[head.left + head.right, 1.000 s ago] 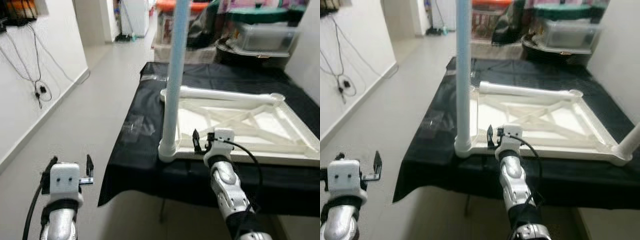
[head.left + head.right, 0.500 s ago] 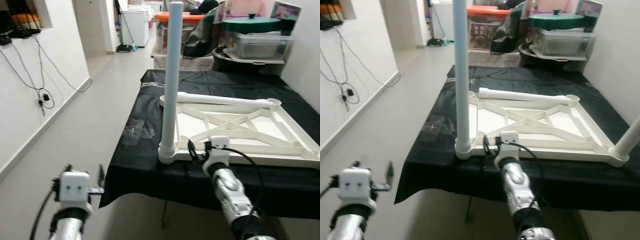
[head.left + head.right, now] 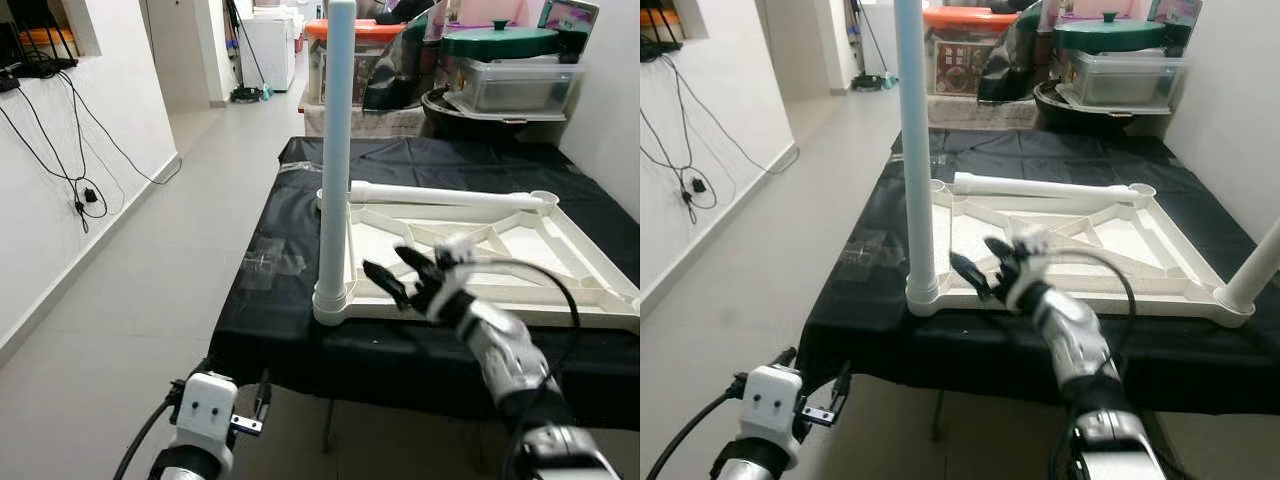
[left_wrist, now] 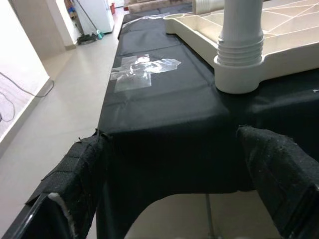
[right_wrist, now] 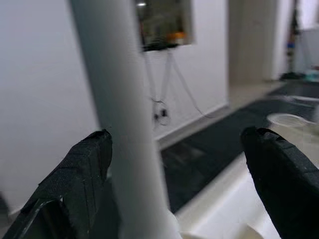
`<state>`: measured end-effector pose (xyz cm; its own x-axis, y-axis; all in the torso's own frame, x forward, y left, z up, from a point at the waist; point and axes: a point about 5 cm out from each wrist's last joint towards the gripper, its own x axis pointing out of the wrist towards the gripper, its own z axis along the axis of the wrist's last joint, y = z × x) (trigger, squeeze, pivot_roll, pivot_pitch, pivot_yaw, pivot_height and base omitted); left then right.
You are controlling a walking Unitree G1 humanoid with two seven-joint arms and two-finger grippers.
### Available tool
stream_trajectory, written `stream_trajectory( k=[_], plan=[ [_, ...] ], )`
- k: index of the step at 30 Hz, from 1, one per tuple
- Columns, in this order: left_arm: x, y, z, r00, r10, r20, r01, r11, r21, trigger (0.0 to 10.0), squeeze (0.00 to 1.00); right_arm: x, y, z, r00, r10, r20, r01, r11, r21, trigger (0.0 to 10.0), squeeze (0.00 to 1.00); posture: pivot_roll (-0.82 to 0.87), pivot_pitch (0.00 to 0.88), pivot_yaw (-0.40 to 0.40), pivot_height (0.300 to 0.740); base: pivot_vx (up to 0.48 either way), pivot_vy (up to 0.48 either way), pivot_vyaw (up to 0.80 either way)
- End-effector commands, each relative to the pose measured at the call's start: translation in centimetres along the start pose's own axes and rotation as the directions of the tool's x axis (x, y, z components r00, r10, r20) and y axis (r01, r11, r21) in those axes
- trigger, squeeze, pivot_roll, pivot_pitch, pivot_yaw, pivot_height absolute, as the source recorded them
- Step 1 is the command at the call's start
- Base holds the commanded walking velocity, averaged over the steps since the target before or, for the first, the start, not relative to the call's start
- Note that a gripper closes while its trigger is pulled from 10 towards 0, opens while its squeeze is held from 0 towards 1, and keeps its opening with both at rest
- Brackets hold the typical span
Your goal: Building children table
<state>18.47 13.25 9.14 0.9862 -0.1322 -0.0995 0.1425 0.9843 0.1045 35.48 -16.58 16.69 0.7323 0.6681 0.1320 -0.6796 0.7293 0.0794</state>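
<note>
The right gripper [image 3: 405, 278], fingers spread wide, hovers over the near edge of the upturned white tabletop [image 3: 560, 262], just beside the upright leg [image 3: 336, 150] standing in its near-left corner socket. To seat that leg well, it should probably close squarely around the tube low down and keep it vertical. A loose leg [image 3: 440, 196] lies along the tabletop's far edge. The left gripper [image 3: 262, 398], also spread, hovers by the near edge of the black-draped bench [image 3: 290, 240].
</note>
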Motion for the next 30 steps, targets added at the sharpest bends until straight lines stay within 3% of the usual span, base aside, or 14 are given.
stream_trajectory(
  k=[1,2,3,12,22,30],
  plan=[
    [-0.2,-0.1,0.0,1.000,-0.012,0.001,0.012,1.000,0.011,10.0,0.00,0.3,0.3,-0.4,0.999,0.034,-0.008,-0.034,0.999,0.023,10.0,1.00,0.11,0.000,-0.019,0.740,0.000,0.000,0.00],
    [-0.2,-0.1,0.0,1.000,-0.012,0.001,0.012,1.000,0.011,10.0,0.00,0.3,0.3,-0.4,0.999,0.034,-0.008,-0.034,0.999,0.023,10.0,1.00,0.11,0.000,-0.019,0.740,0.000,0.000,0.00],
    [-0.3,-0.3,0.0,1.000,-0.021,0.000,0.021,1.000,0.015,10.0,0.00,0.9,0.6,0.2,0.997,0.081,0.002,-0.081,0.997,0.022,10.0,0.00,0.11,0.000,-0.021,0.740,0.000,0.000,0.00],
    [-0.5,-0.8,0.0,0.999,-0.035,0.000,0.035,0.999,0.018,10.0,0.00,2.3,1.2,1.4,0.984,0.175,0.034,-0.176,0.984,0.037,10.0,0.00,0.11,0.000,-0.025,0.740,0.000,0.000,0.00],
    [-0.6,-1.1,0.2,0.999,-0.043,0.009,0.043,0.999,0.018,10.0,0.00,5.6,3.7,1.2,0.961,0.274,0.019,-0.275,0.961,0.029,10.0,0.00,0.12,0.000,-0.037,0.740,0.000,0.000,0.00],
    [-0.6,-1.4,0.3,0.999,-0.047,0.009,0.047,0.999,0.017,10.0,0.00,7.3,4.6,1.5,0.966,0.257,0.033,-0.258,0.966,0.024,10.0,0.00,0.12,0.000,-0.045,0.740,0.000,0.000,0.00]
  ],
)
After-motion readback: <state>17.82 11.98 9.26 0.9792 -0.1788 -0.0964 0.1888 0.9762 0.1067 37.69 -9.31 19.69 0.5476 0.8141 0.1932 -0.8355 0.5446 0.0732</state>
